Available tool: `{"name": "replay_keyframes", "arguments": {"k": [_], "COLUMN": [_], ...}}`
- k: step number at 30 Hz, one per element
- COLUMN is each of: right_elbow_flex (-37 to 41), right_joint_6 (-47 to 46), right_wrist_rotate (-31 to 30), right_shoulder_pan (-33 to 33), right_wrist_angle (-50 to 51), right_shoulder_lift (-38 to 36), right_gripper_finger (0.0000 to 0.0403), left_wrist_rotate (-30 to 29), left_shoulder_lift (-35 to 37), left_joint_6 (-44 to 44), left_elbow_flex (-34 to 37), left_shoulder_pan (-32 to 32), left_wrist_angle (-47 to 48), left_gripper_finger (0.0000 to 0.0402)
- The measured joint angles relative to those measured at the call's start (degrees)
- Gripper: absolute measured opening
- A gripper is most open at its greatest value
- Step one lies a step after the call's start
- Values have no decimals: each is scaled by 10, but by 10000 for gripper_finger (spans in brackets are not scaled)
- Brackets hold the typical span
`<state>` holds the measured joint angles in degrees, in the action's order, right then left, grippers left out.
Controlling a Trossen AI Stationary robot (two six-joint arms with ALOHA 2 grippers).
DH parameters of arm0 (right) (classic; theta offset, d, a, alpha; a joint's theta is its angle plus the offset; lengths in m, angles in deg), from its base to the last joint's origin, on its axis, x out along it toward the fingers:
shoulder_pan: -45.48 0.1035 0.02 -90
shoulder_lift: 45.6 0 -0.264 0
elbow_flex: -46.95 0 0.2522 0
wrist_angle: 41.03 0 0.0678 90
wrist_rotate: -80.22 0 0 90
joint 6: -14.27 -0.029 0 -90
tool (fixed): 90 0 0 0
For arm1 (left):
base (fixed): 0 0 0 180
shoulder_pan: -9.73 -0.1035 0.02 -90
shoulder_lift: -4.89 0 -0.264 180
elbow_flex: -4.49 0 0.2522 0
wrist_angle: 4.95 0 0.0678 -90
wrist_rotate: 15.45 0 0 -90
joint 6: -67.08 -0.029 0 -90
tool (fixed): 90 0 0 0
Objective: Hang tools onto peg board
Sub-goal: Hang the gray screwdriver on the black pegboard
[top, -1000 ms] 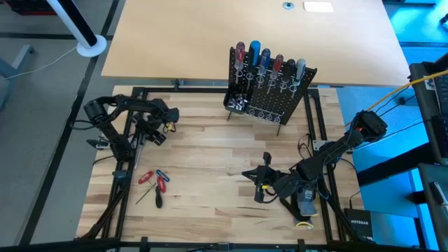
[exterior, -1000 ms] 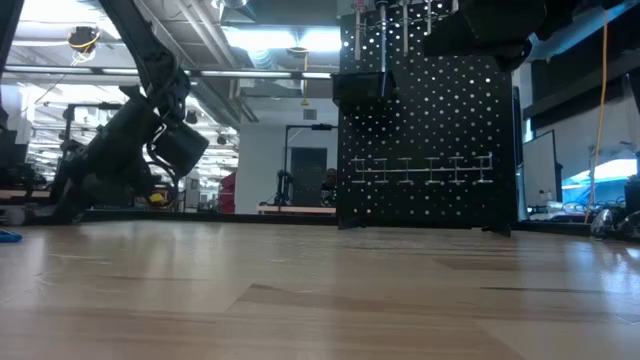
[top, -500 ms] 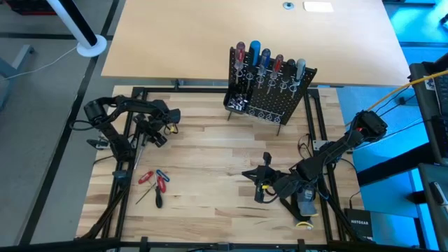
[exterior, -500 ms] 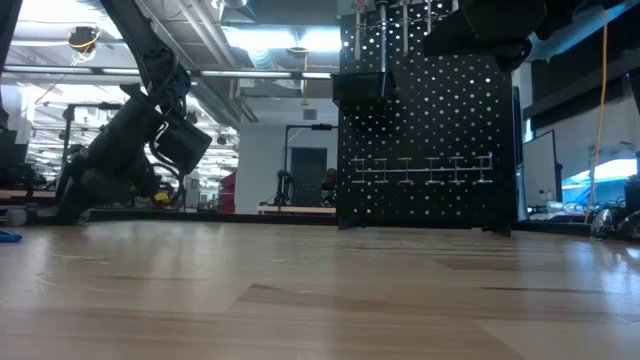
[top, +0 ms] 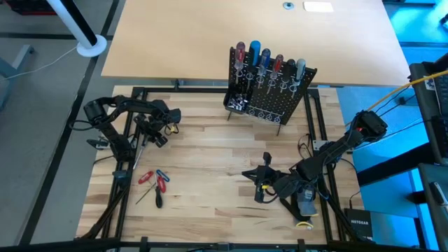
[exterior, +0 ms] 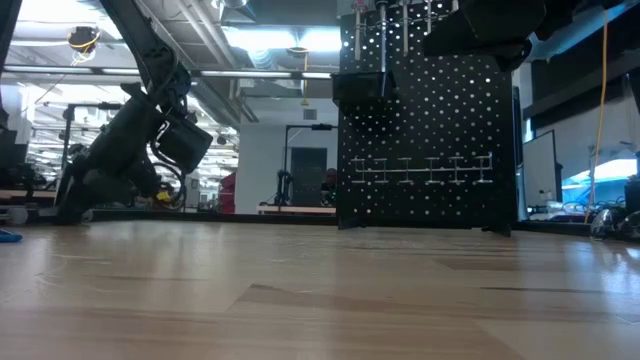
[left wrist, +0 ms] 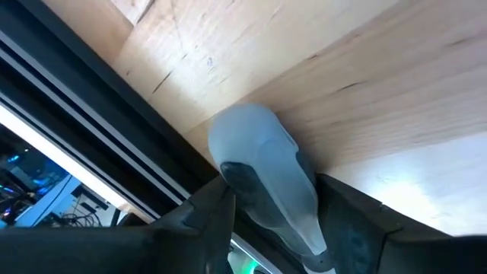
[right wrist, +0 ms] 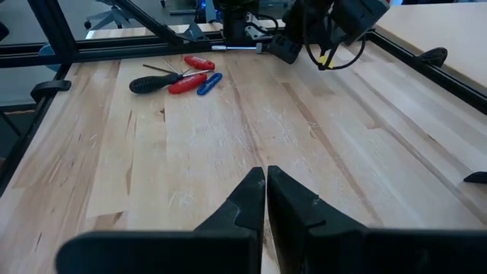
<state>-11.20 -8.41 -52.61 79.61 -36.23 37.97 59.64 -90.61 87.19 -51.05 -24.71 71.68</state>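
Observation:
The black peg board (top: 269, 91) stands on thin legs at the table's far side, with several red, blue and grey-handled tools in its upper rings; in the low view the peg board (exterior: 430, 130) fills the middle. Loose red, blue and black tools (top: 154, 183) lie on the wood at the near left, and these tools (right wrist: 179, 78) also show in the right wrist view. My left gripper (left wrist: 274, 186) is by the table's left rail, slanting down, closing on a grey-handled tool (left wrist: 259, 144). My right gripper (right wrist: 265, 179) hovers shut and empty at the near right (top: 248, 173). My left gripper is closing on the grey handle from its two sides (left wrist: 304, 190) with its two fingers, slanting down from above. The handle lies along the fingers, its rounded end (left wrist: 240, 122) pointing away toward the wood beside the rail. Whether the tool rests on the table, I cannot tell.
Black frame rails (top: 119, 168) run along the table's left and right edges. A bare stretch of wood (top: 210, 154) lies between the two arms and in front of the peg board. A pale second tabletop (top: 210, 42) lies behind the board.
My left gripper has rolled a little at the wrist while staying by the left rail.

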Motion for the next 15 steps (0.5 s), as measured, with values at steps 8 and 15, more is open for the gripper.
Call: {"name": "replay_keyframes", "arguments": {"k": [8,15], "right_elbow_flex": [0,0], "right_joint_6": [0,0], "right_wrist_rotate": [13,13], "right_shoulder_pan": [0,0], "right_wrist_angle": [0,0], "right_shoulder_lift": [0,0], "right_gripper_finger": [19,19], "left_wrist_rotate": [-12,-40], "left_shoulder_lift": [0,-2], "left_joint_6": [-7,4], "left_elbow_flex": [-1,-27], "left_shoulder_pan": [-5,4], "left_wrist_angle": [-6,-3], "left_gripper_finger": [148,124]}}
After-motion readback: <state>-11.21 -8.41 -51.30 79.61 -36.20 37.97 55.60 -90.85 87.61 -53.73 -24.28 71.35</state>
